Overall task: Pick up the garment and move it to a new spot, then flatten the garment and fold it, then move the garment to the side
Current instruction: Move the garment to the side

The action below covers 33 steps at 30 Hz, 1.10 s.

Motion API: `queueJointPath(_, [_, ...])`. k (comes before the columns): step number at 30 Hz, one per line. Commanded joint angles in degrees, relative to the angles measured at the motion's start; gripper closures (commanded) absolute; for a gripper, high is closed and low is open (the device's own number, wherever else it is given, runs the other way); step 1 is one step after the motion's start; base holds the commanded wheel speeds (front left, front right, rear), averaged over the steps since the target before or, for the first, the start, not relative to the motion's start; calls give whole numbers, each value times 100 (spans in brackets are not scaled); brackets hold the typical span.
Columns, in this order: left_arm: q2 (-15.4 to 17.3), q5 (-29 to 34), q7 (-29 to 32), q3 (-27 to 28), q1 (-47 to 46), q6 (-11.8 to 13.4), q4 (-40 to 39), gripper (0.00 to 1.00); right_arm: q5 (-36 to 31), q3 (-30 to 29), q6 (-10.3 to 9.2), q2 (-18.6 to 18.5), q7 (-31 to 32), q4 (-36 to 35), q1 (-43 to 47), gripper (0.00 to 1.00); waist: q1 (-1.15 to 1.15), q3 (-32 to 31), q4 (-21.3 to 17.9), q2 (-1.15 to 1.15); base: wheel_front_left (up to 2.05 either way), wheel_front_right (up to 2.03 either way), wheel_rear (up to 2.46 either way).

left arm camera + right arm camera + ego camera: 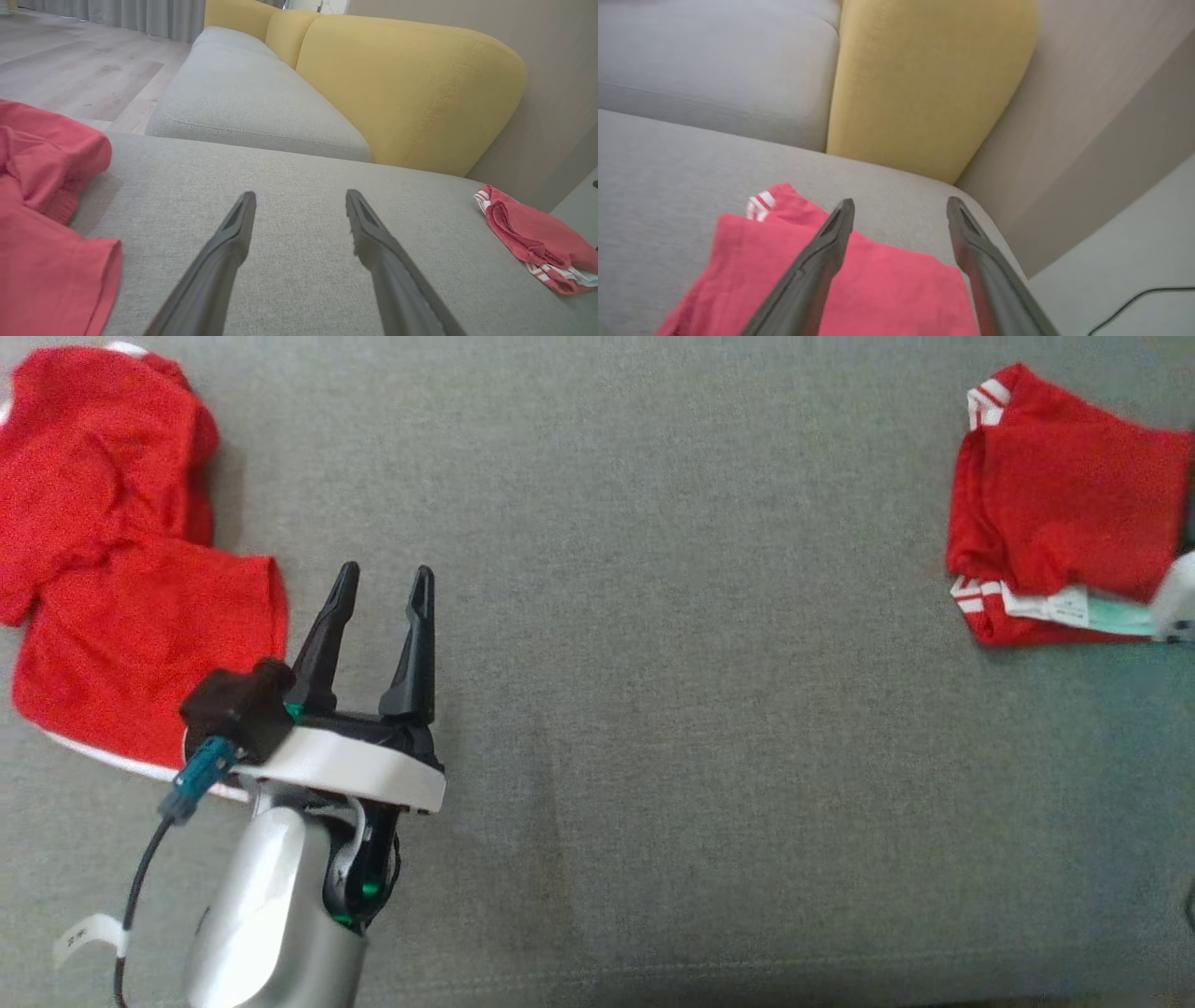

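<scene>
Grey woven fabric covers the broad cushion (653, 663) that serves as the work surface; its middle lies flat and bare, giving wide open room between its two ends. At the cushion's right edge rests the folded red garment (1064, 504), white stripes at two corners and a pale label at its near hem; at the cushion's left edge lies a loose red garment (121, 569), rumpled. The left gripper (386, 571) hovers over the cushion just beside the loose red garment, jaws spread, nothing between them; the right gripper (901, 203) hangs above the folded red garment near the cushion's rounded right corner, jaws apart, clasping nothing. Beyond the cushion's far edge: a second grey seat (243, 93), a yellow backrest (411, 93), a beige wall (1087, 116); beyond its left end, a wooden floor (70, 60) and a grey curtain (140, 16).
</scene>
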Motion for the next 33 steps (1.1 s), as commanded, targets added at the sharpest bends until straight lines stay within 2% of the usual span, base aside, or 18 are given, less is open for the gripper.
queueJointPath(1, [51, -69, -29, 188, -59, 45, -166, 0, 107, 263, 11, 35, -141, -237, -47, 0, 0, -202, 91, 0, 0, 0, 0])
queueJointPath(10, [51, -178, -29, 312, 270, 163, -175, 0, 793, 1455, 11, 662, -675, -378, 207, 0, 0, -869, 311, 0, 0, 0, 0])
queueJointPath(17, [51, -177, -29, 353, 511, 189, -187, 0, 1158, 1888, 11, 1079, -1123, -484, 719, 0, 0, -1216, 408, 0, 0, 0, 0])
queueJointPath(24, [51, 10, -29, 291, 881, 228, -205, 0, 1211, 1956, 11, 1374, -1425, -536, 1569, 0, 0, -1483, 412, 0, 0, 0, 0])
queueJointPath(33, [51, 95, -29, 364, 1168, 326, -246, 0, 1627, 2088, 11, 1403, -1516, -686, 2279, 0, 0, -1594, 325, 0, 0, 0, 0])
